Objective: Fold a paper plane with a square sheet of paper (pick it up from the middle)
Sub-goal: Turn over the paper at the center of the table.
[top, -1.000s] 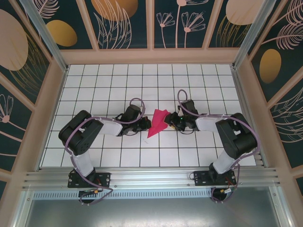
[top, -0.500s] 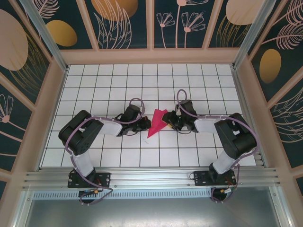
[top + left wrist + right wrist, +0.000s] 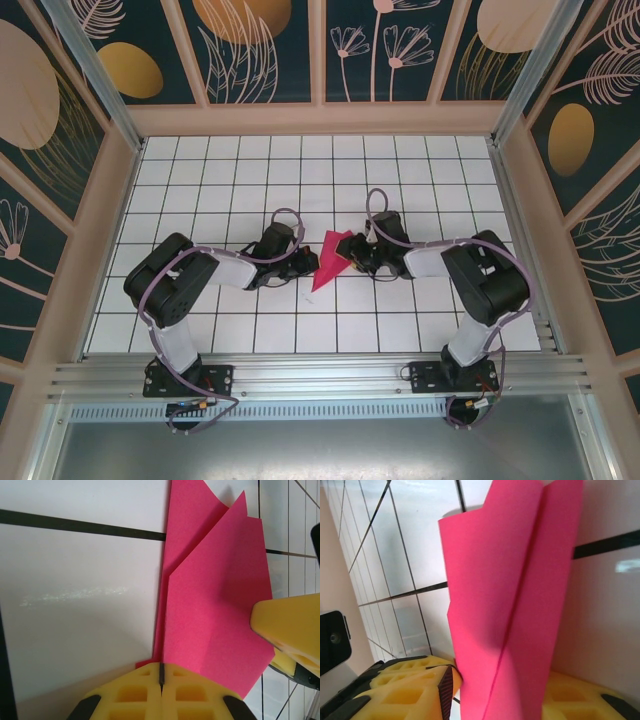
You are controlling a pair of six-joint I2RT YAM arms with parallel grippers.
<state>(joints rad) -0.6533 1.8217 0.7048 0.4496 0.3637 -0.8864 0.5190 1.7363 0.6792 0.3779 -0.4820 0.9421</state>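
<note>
The folded paper (image 3: pixel 332 261) is plain, thin and magenta-pink, and is creased into a narrow pointed shape. It is located near the middle of the white grid surface, with the narrow tip directed toward the near left and the wider end toward the far right. Two overlapping flaps are joined along a centre crease. The crease end is clamped in the closed left gripper (image 3: pixel 161 674). The flaps are flanked by the parted pads of the right gripper (image 3: pixel 500 685).

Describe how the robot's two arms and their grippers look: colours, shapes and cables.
The left arm and the right arm look alike, with bulky black joint housings, pale grey-white links and a thin lilac cable looping alongside. The left gripper and the right gripper have yellow fingers moulded with rectangular pockets and edged in black.
</note>
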